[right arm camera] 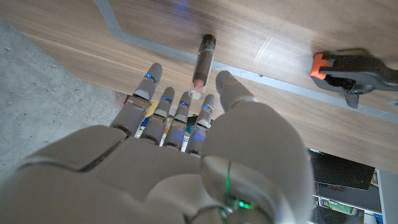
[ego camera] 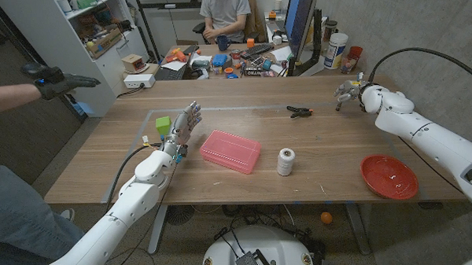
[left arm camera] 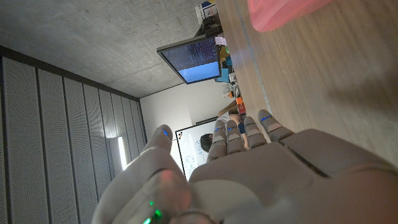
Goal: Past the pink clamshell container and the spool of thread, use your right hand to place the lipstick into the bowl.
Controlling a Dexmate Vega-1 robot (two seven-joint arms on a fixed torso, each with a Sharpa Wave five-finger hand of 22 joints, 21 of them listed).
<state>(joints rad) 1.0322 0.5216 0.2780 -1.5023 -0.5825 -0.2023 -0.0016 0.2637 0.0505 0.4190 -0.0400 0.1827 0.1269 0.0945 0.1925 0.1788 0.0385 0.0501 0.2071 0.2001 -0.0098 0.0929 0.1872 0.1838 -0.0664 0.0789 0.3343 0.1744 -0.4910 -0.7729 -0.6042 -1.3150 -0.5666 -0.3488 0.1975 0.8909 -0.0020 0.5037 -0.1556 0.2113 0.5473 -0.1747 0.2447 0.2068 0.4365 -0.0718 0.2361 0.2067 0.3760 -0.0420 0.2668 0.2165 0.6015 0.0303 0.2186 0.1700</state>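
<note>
The lipstick (right arm camera: 203, 57), a dark tube with a pink tip, lies on the table by a grey tape line in the right wrist view. My right hand (right arm camera: 186, 155) hovers over it with fingers spread, fingertips just short of the tube, holding nothing. From the head view this hand (ego camera: 349, 90) is at the table's far right. The red bowl (ego camera: 389, 177) sits near the front right edge. The pink clamshell container (ego camera: 229, 151) and the white spool of thread (ego camera: 286, 161) stand mid-table. My left hand (ego camera: 184, 124) points forward, about level, fingers apart, empty, left of the container (left arm camera: 283, 12).
A black clamp (ego camera: 300, 110) with an orange tip (right arm camera: 351, 68) lies left of my right hand. A green block (ego camera: 163, 124) sits by my left hand. A person's gloved hand (ego camera: 57, 80) reaches in at the left. A cluttered desk and a seated person are behind the table.
</note>
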